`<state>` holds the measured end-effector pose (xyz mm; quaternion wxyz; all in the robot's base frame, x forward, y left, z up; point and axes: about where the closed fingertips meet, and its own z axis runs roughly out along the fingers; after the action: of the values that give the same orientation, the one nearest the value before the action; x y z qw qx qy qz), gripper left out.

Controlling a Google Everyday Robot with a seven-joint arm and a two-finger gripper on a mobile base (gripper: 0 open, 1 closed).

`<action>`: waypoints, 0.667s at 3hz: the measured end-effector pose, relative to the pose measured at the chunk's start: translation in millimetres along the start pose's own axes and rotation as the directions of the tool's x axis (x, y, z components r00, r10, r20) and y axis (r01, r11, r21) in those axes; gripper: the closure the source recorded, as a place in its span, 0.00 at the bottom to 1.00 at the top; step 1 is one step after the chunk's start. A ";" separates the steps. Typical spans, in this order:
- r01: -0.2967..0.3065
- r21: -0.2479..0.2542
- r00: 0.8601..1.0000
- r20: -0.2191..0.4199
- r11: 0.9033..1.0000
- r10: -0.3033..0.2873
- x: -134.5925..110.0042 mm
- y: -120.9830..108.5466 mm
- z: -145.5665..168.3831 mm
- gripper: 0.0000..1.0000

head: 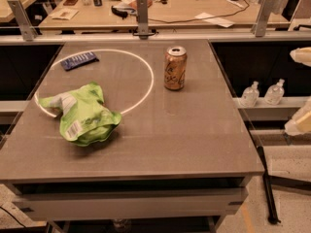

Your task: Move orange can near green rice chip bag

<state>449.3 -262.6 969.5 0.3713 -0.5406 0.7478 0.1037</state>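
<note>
The orange can point(175, 68) stands upright on the grey table point(194, 135), right of centre toward the back. The green rice chip bag point(82, 115) lies crumpled at the left, over the near edge of a white circle marked on the table. My gripper point(291, 91) is at the far right edge of the camera view, off the table's right side and well away from the can. Its two cream fingers point(302, 55) stand wide apart, one above the other, with nothing between them.
A small dark blue wrapper point(79, 60) lies at the back left inside the white circle point(148, 76). Two small bottles point(264, 92) sit on a ledge right of the table. A cluttered wooden bench point(180, 4) runs behind a metal rail.
</note>
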 end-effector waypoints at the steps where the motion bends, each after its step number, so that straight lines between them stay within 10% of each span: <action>1: 0.013 0.007 0.975 0.222 1.000 -0.014 -11.0 3.5 4.6 0.00; 2: -0.024 0.006 0.916 0.400 1.000 0.020 -23.5 7.8 14.1 0.00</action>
<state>451.9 -234.5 973.4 0.5180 -0.4975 0.6628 0.2119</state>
